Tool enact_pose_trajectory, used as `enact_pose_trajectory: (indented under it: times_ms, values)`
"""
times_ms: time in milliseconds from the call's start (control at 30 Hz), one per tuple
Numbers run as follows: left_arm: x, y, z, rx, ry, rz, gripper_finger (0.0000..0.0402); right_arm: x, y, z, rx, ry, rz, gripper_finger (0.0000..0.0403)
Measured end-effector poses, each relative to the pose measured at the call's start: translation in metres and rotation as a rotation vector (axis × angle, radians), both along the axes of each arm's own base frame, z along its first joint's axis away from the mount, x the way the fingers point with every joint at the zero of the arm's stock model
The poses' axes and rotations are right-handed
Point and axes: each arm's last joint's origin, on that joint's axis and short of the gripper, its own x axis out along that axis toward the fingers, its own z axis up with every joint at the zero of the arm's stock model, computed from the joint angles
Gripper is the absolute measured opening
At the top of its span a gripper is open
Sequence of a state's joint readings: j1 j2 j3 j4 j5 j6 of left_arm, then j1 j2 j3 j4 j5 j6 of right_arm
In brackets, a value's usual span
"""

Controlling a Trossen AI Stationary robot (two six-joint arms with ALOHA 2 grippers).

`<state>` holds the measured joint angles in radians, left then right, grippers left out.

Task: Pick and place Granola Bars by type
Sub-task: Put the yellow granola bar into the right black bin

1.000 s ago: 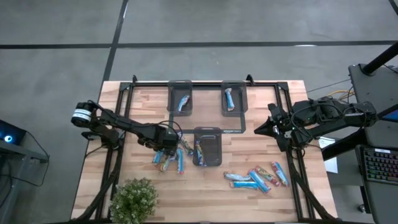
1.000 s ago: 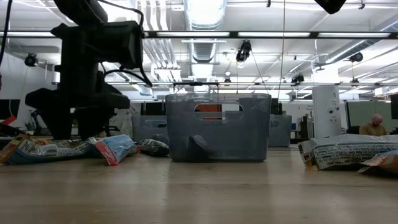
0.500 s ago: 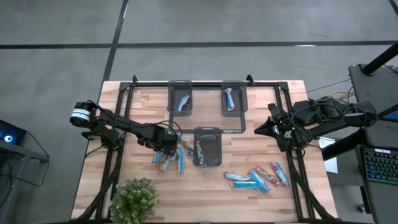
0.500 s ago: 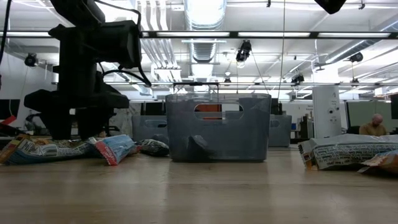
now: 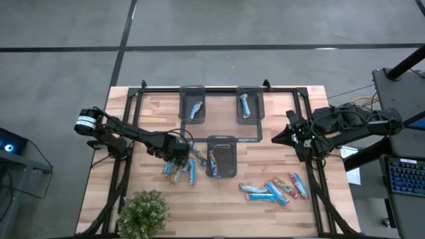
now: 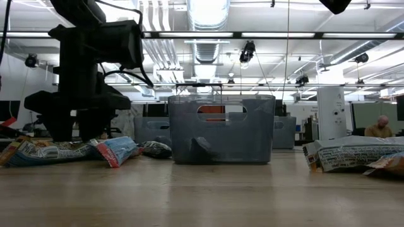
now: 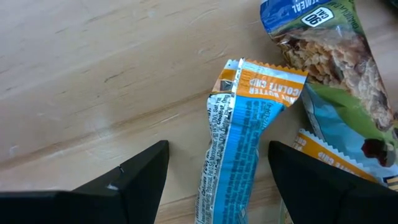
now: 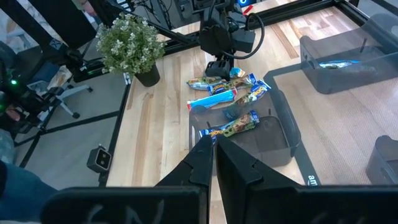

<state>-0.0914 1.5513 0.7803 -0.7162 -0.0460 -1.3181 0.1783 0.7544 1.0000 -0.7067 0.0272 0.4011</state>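
On the bench (image 5: 139, 116), the left claw (image 7: 217, 177) stands spread astride an orange-ended granola bar (image 7: 239, 137), whose long axis crosses the gap; the right claw (image 8: 214, 152) waits shut, well apart.

Left end effector (image 5: 176, 159) lowered, fingers spread; right end effector (image 5: 275, 139) (fingers together) raised.

Your high view looks straight down on the table (image 5: 279, 166). Low view sits at tabletop level, facing across. Left wrist hangs close over the bars (image 7: 233, 143); right wrist looks across from afar. All share the bars.
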Motion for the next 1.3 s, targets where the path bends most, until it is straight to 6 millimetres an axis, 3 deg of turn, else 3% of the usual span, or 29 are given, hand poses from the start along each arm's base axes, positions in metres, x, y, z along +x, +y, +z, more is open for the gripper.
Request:
enact_pose_trajectory:
  times_ms: [833, 1300]
  values:
    - [-0.0047, 0.0001, -0.0078, -0.018, 0.004, 0.001, 0.0254, 0.0000, 0.0000, 0.0000, 0.000, 0.000, 0.001, 0.0012]
    - [-0.0054, -0.0002, -0.0064, -0.035, 0.021, -0.002, 0.0170, 0.0000, 0.0000, 0.0000, 0.000, -0.001, 0.001, 0.0012]
